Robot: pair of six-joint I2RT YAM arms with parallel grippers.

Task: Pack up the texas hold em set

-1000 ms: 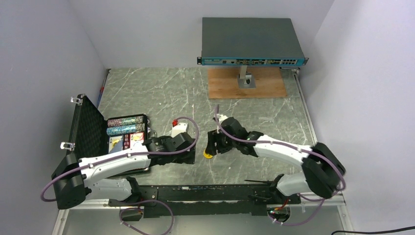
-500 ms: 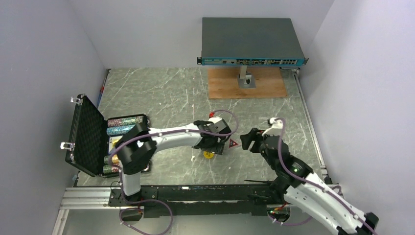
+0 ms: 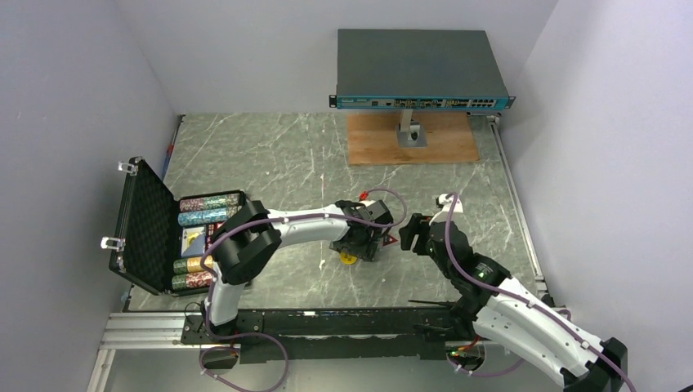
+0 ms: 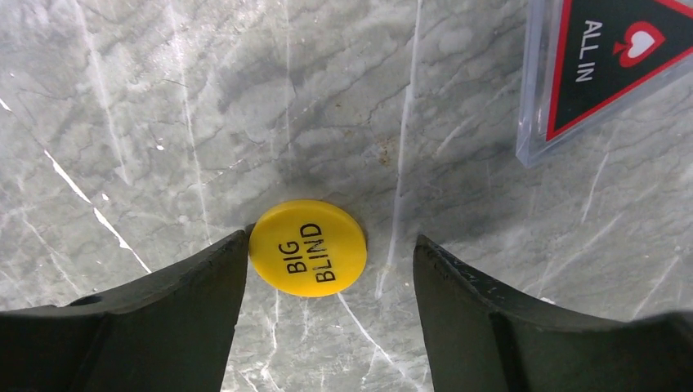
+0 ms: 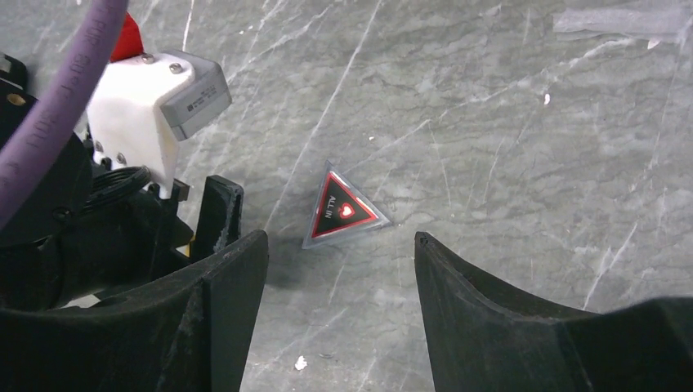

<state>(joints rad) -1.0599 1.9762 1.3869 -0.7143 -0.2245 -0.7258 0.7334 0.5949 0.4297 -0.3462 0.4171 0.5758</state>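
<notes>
1. Two dark fingers of the left gripper point(image 4: 331, 245) stand spread on either side of the yellow disc point(image 4: 308, 247) marked BIG BLIND. One finger touches its rim; the other stands apart.
2. That disc lies flat on the grey marbled table point(image 4: 163, 98), near the red triangular token point(image 4: 609, 57) marked ALL IN.
3. The right gripper point(image 5: 339, 241) hangs over the table with jaws spread and nothing between them. The token lies flat just ahead, untouched.
4. Well to the left, the black briefcase point(image 3: 147, 220) lies open, its foam-lined lid raised, with rows of chips point(image 3: 211, 202) inside.
5. At the far edge, the grey network switch point(image 3: 421, 69) stands over a wooden board point(image 3: 413, 139).
</notes>
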